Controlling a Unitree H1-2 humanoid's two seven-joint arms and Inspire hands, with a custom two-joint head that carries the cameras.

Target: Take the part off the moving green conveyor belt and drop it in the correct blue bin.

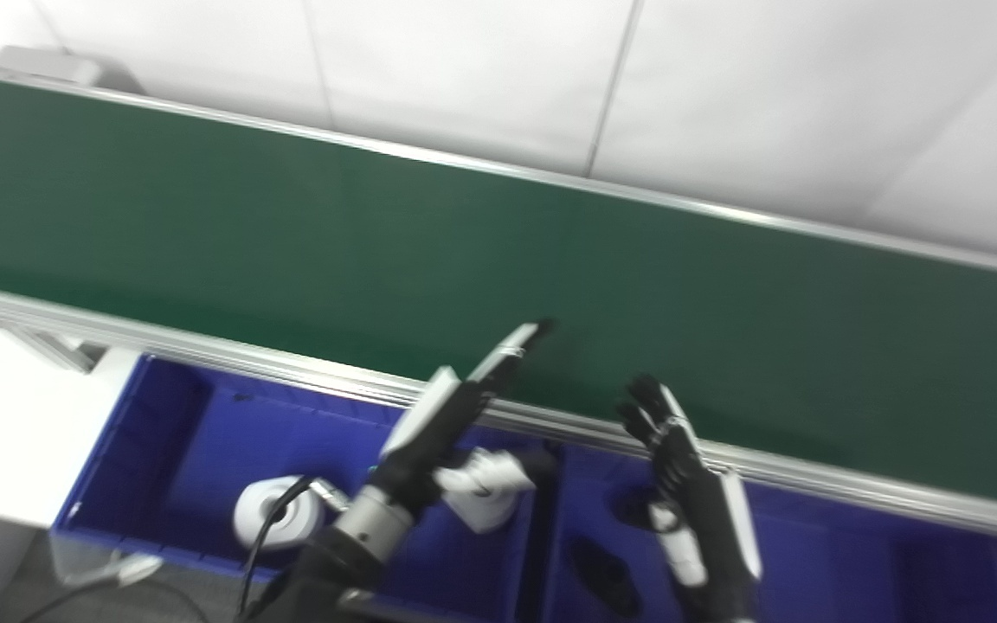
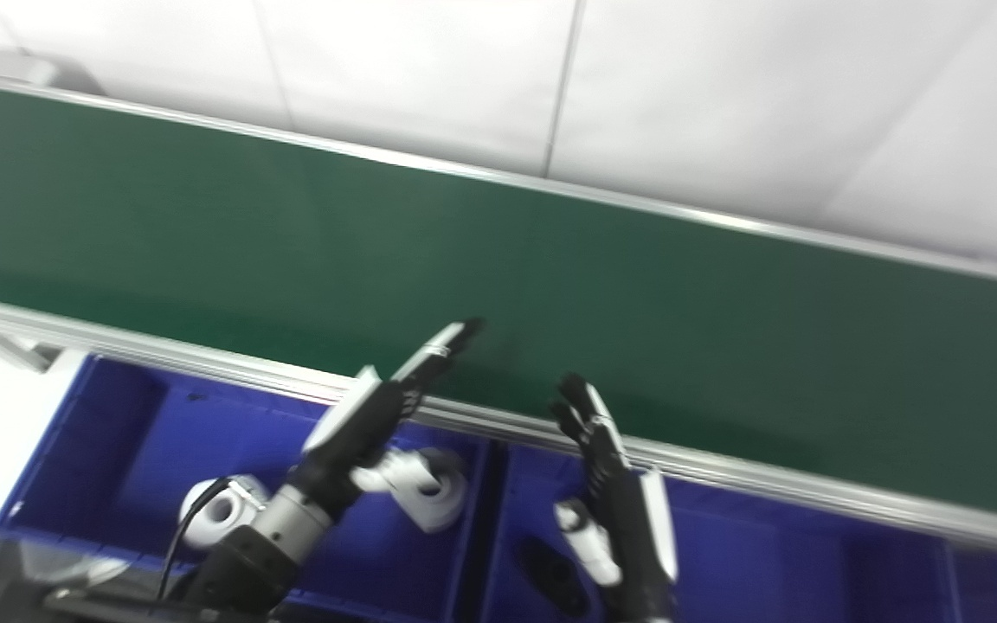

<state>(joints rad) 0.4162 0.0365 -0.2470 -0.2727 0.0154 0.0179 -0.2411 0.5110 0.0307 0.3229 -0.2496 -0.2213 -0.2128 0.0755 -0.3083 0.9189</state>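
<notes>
The green conveyor belt (image 1: 498, 260) runs across the picture with no part showing on it. My left hand (image 1: 455, 407) is open, its fingers stretched up past the belt's near rail (image 1: 230, 359). Just under its palm a white rounded part (image 1: 485, 489) shows inside the left blue bin (image 1: 178, 433); blur hides whether the two touch. A second white round part (image 1: 278, 512) lies further left in that bin. My right hand (image 1: 680, 459) is open with its fingers upright, over the middle blue bin (image 1: 819, 554), and holds nothing.
A dark object (image 1: 607, 575) lies on the floor of the middle bin. A black cable (image 1: 260, 554) runs by my left forearm. A white surface (image 1: 5, 433) lies left of the bins, and a white wall (image 1: 637, 86) stands behind the belt.
</notes>
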